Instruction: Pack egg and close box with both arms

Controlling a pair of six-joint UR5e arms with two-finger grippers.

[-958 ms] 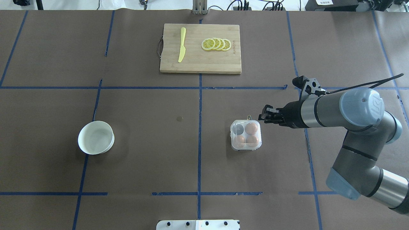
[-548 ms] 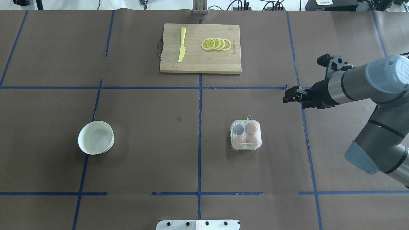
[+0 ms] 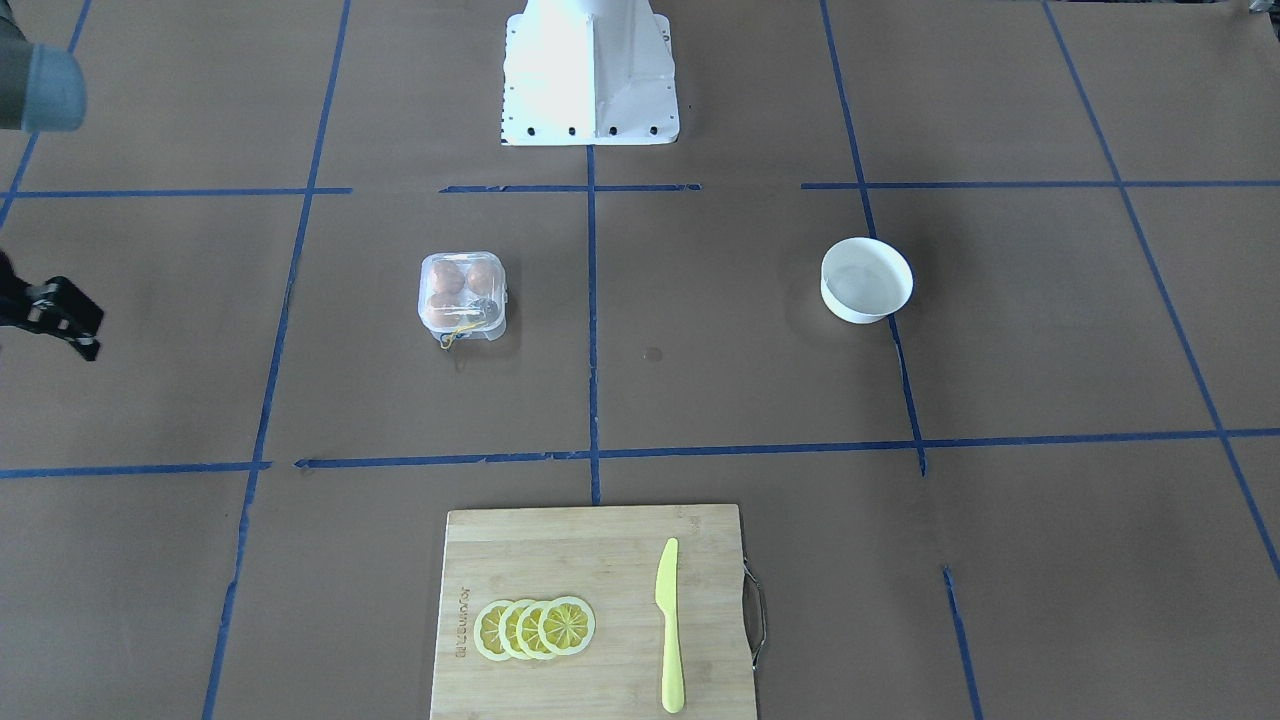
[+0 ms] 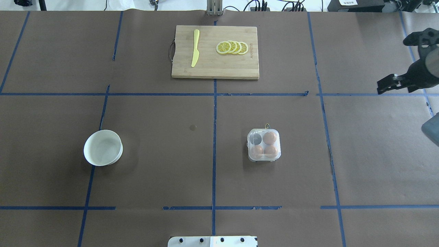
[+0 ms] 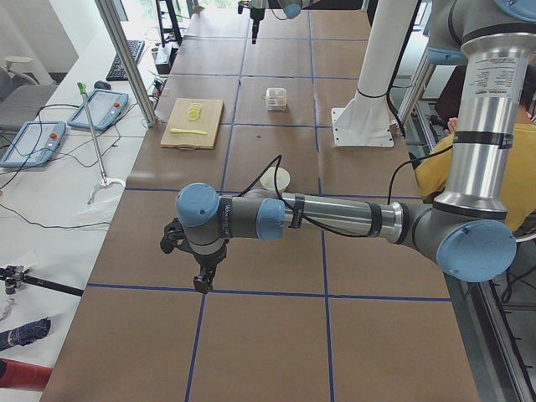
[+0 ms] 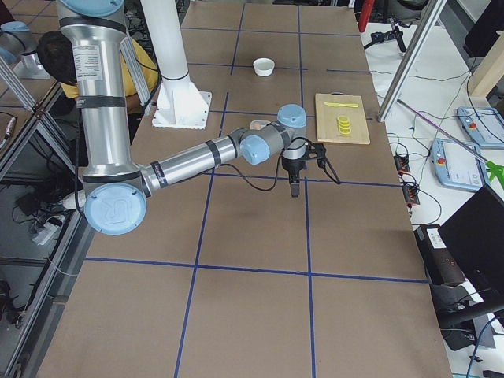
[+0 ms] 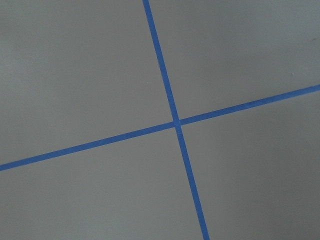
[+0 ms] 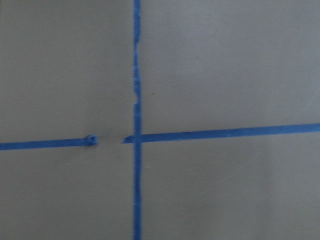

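The box [image 4: 264,145] stands right of the table's middle with its clear lid down. Three orange-brown eggs [image 4: 270,137] lie in its cells and one cell looks dark. It also shows in the front view [image 3: 462,292] with a yellow band at its front. My right gripper [image 4: 381,89] hangs over the far right of the table, well away from the box, and holds nothing; I cannot tell how its jaws stand. It is at the left edge of the front view [image 3: 90,335]. My left gripper [image 5: 202,283] shows only in the left side view, far from the box.
A white bowl [image 4: 103,148] stands on the left of the table. A wooden cutting board [image 4: 215,65] with lemon slices [image 4: 232,47] and a yellow knife [image 4: 195,48] lies at the far middle. The white pedestal base [image 3: 590,75] is at the near edge.
My right arm has drawn back from just behind the box, moving right and away to the table's right edge. The box, eggs and bowl have not moved.
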